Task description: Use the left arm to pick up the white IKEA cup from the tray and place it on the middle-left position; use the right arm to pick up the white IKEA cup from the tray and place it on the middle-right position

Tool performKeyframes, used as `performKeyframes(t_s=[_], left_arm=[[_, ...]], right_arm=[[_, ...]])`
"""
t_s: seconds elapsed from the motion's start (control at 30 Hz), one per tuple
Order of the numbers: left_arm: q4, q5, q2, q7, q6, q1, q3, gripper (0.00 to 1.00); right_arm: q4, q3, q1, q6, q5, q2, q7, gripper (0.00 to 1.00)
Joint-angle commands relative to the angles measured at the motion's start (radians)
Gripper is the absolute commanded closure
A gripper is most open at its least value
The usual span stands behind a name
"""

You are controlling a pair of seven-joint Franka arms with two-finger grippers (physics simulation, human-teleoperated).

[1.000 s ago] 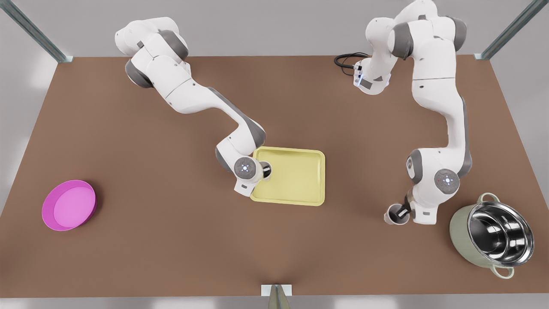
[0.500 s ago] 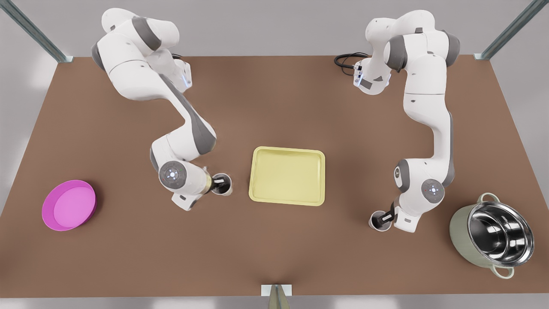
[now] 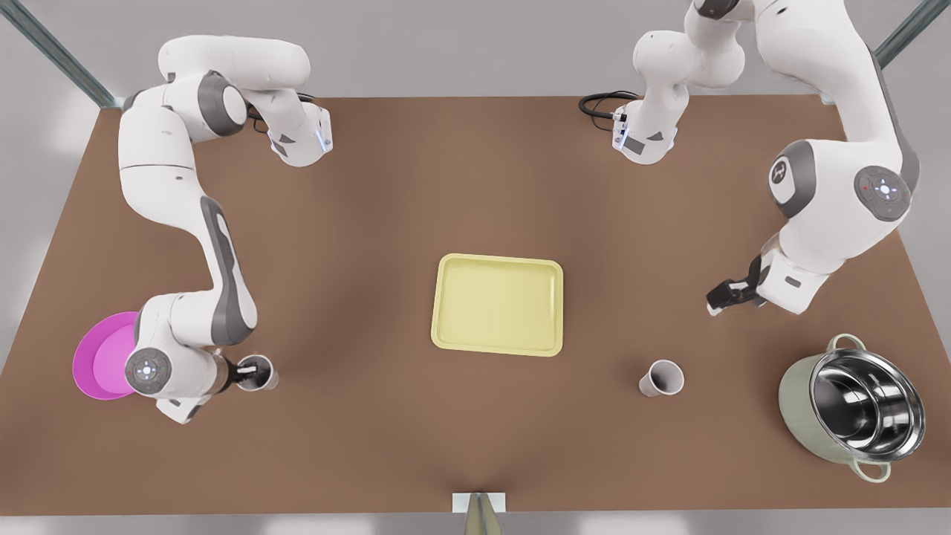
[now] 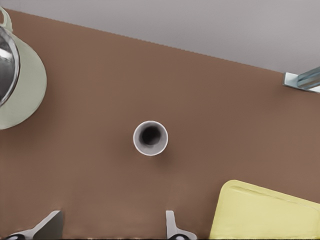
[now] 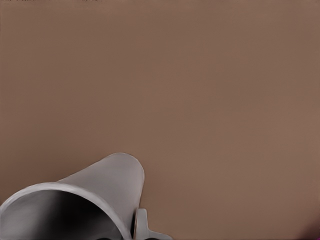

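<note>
Bright, even, diffuse light; soft faint shadows; sharp mirror glare inside the steel pot [image 3: 865,405].

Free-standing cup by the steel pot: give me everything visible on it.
The cup is plain white, tapered, no handle in sight, mouth up, dark and empty inside. It stands upright on the brown table between the yellow tray and the steel pot, touching neither. The left gripper, open, is clear of it.

Simulated lab: bare brown table [image 3: 461,193], metal frame posts [image 3: 59,56].
</note>
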Motion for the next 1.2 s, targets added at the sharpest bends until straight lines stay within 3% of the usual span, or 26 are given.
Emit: performKeyframes(t_s=[0.0,0.43,0.53,0.6,0.8,0.93,1.03,1.07,1.17], left_arm=[[0.005,0.004,0.002,0.191,-0.087,-0.016,-0.004,0.0],[0.056,-0.005,0.038,0.123,-0.073,-0.07,-0.011,0.0],[0.061,-0.004,0.054,0.123,-0.072,-0.071,-0.011,0.0],[0.061,-0.007,0.056,0.123,-0.072,-0.068,-0.011,0.0],[0.061,-0.008,0.056,0.123,-0.072,-0.068,-0.011,0.0],[0.062,-0.01,0.056,0.12,-0.072,-0.071,-0.011,0.0],[0.062,-0.01,0.056,0.123,-0.072,-0.068,-0.011,0.0],[0.061,-0.01,0.056,0.123,-0.072,-0.068,-0.011,0.0],[0.062,-0.01,0.057,0.123,-0.072,-0.068,-0.011,0.0]], right_arm=[[0.011,0.001,-0.002,0.07,-0.021,0.016,-0.373,1.0],[0.011,0.004,-0.005,0.162,-0.018,0.076,-0.375,1.0],[0.011,0.002,-0.005,0.161,-0.017,0.076,-0.373,0.64],[0.013,0.002,-0.005,0.161,-0.006,0.074,-0.373,0.59],[0.013,0.002,-0.002,0.145,0.013,0.066,-0.376,0.55],[0.013,0.028,0.002,-0.005,0.02,-0.042,-0.363,0.48],[0.013,0.067,0.008,-0.14,0.019,-0.219,-0.318,0.3],[0.011,0.09,0.008,-0.169,0.02,-0.265,-0.226,0.03],[-0.003,0.102,0.005,-0.218,0.106,-0.352,0.194,0.0]])
